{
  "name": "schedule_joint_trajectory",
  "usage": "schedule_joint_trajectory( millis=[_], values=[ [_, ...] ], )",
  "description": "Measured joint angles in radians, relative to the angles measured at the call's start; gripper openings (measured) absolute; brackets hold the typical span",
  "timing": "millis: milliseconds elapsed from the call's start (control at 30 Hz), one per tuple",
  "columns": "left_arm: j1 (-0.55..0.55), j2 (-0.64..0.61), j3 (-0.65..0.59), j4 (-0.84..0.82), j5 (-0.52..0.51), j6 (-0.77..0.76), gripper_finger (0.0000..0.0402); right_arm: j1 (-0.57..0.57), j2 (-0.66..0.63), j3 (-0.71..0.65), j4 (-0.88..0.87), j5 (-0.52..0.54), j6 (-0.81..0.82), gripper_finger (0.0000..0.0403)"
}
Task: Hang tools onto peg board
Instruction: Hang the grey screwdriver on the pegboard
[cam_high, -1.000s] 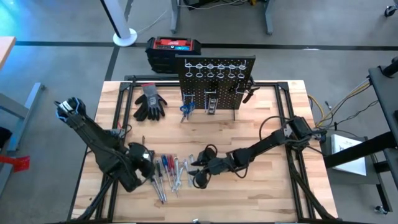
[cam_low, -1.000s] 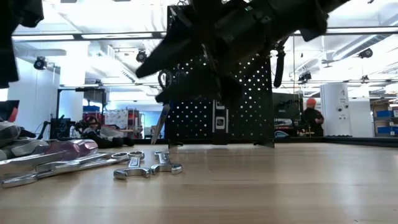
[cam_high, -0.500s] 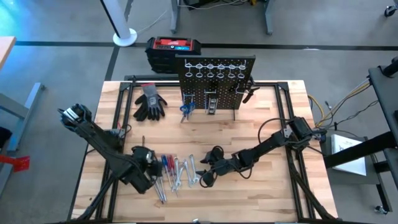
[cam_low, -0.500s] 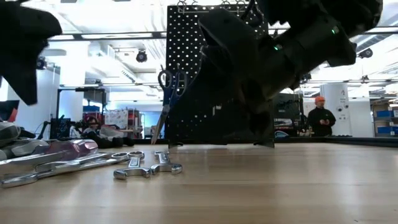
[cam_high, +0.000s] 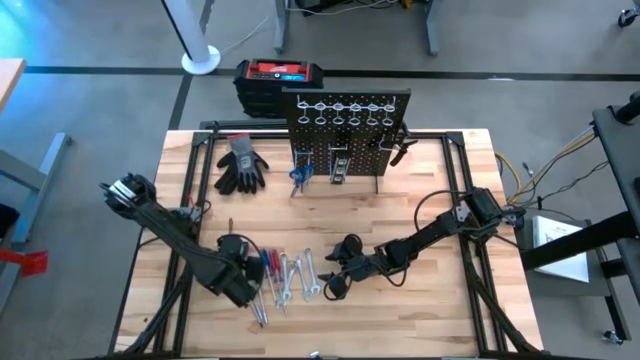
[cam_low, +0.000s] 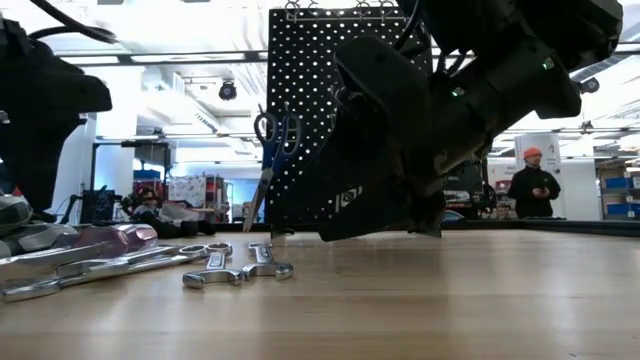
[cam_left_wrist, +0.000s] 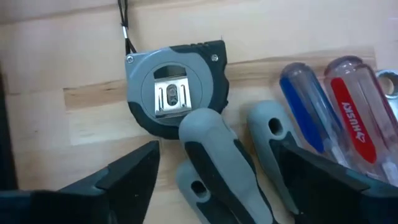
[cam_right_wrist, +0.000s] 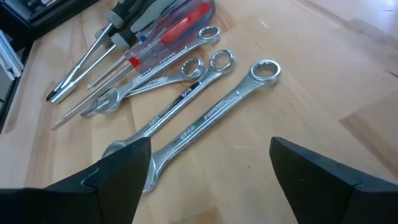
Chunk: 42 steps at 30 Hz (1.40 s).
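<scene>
The black peg board (cam_high: 345, 130) stands upright at the table's far side. Blue-handled scissors (cam_high: 298, 175) hang on it, and they also show in the low view (cam_low: 270, 150). Loose tools lie on the table near the front. They are silver wrenches (cam_right_wrist: 205, 115), red and blue screwdrivers (cam_left_wrist: 345, 106), three grey-handled tools (cam_left_wrist: 217, 155) and a grey tape measure (cam_left_wrist: 177, 93). My left gripper (cam_high: 242, 282) is open, its fingers standing on either side of the grey handles. My right gripper (cam_high: 333, 283) is open, low over the wrenches' near ends.
Grey-black work gloves (cam_high: 241, 165) lie at the far left of the table. A red-topped black box (cam_high: 278, 78) stands behind the table. Dark pliers (cam_high: 400, 150) hang at the peg board's right edge. A person (cam_low: 533, 185) stands in the room beyond the table.
My left gripper has come down at the left side of the loose tools. My right gripper has come down toward the wrenches and shifted slightly right. No tool has moved.
</scene>
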Motion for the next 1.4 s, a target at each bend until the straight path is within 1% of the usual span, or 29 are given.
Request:
schedule_joint_trajectory(
  millis=[233,400,500,567,700,733,967,1100,1200,1267,1333,1400],
  values=[
    [0.007,0.045,0.000,0.011,0.000,0.000,0.0246,0.000,0.000,0.000,0.000,0.019,0.000,0.0321],
    [0.021,0.076,0.000,0.014,-0.001,0.010,0.0217,0.000,0.000,0.000,0.000,0.020,0.000,0.0321],
    [0.022,0.091,0.000,0.008,-0.026,0.031,0.0196,0.000,0.000,-0.001,0.000,0.020,0.000,0.0321],
    [0.024,0.095,0.000,0.006,-0.036,0.034,0.0174,0.000,0.000,-0.001,-0.001,0.020,0.000,0.0321],
    [0.024,0.093,-0.002,0.013,-0.087,0.045,0.0119,0.000,0.000,-0.001,-0.002,0.020,0.000,0.0321],
    [0.024,0.090,-0.002,0.017,-0.103,0.047,0.0111,0.000,0.000,-0.001,-0.002,0.020,0.002,0.0321],
    [0.024,0.071,0.010,-0.003,-0.237,0.080,0.0111,0.003,0.000,-0.001,0.001,0.021,0.015,0.0321],
    [0.024,0.054,0.070,-0.027,-0.367,0.151,0.0111,0.013,0.000,-0.002,0.046,0.022,0.001,0.0321],
    [0.024,0.032,0.142,-0.065,-0.529,0.229,0.0111,0.026,0.000,-0.002,0.122,0.022,-0.033,0.0321],
    [0.024,0.015,0.190,-0.057,-0.655,0.328,0.0111,0.032,0.000,-0.002,0.191,0.022,-0.054,0.0321],
    [0.024,0.007,0.236,-0.028,-0.779,0.478,0.0111,0.034,0.000,-0.002,0.277,0.021,-0.081,0.0321],
    [0.026,0.006,0.279,0.032,-0.860,0.635,0.0111,0.034,0.000,-0.002,0.372,0.021,-0.123,0.0321]
  ],
)
